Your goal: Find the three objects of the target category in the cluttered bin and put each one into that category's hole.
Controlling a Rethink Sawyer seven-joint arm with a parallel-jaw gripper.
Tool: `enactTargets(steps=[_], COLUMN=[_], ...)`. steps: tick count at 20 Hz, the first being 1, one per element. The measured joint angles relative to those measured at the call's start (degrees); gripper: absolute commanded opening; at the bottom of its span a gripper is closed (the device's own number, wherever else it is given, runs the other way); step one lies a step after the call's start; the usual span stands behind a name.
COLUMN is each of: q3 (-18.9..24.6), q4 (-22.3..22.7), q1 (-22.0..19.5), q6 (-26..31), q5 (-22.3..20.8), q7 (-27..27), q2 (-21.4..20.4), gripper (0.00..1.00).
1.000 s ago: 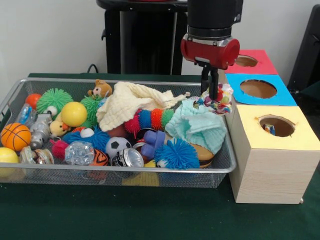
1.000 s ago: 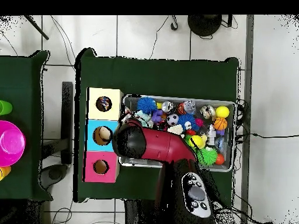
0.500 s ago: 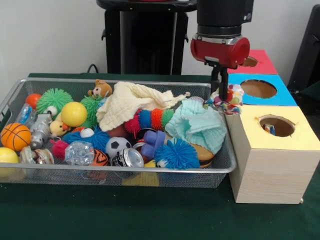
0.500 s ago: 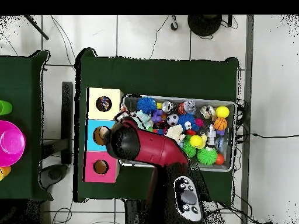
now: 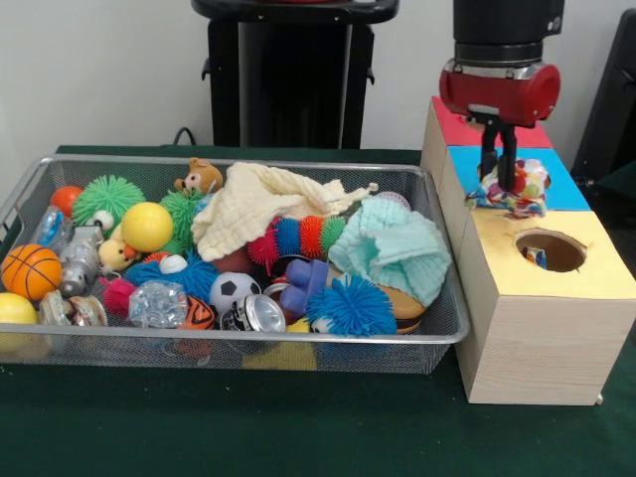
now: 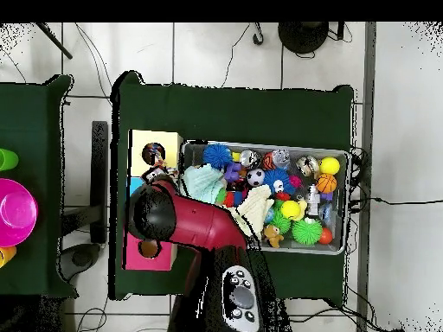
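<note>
no readable text, no labels, no brands, no numbers, no signs

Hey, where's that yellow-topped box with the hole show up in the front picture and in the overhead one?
Front view: yellow-topped box at lower right, nearest the camera, just right of the wire bin.
Overhead view: yellow-topped box at upper left of the table, left of the bin, above the arm.
Shared landmark: the wire bin beside it.

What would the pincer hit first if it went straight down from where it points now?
Likely the blue-topped box: the pincer, shut on a multicoloured fabric bundle, hangs over it, though depth is unclear.
</note>
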Motion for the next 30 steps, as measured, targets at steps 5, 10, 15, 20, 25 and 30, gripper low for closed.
enactTargets(steps=[5,10,15,20,25,30], q3=[-1.17,-2.33,-3.06,-4.18,-4.27,-4.88], q4=[0.06,0.03,-0.35,-1.81,-2.39,-2.58], q1=[3.63,7.79,10.07,10.62,9.25,7.66], q6=[-0.07,-0.23,-0.59,-0.62,-0.57,-0.62], q5=[3.12,6.99,9.48,11.1,11.19,11.17], q7=[0.02,0.05,0.05,0.05,0.05,0.05], q2=[0.27,1.74,3.81,5.03,5.31,5.31], gripper=[0.0,0.0,0.0,0.0,0.0,0.0])
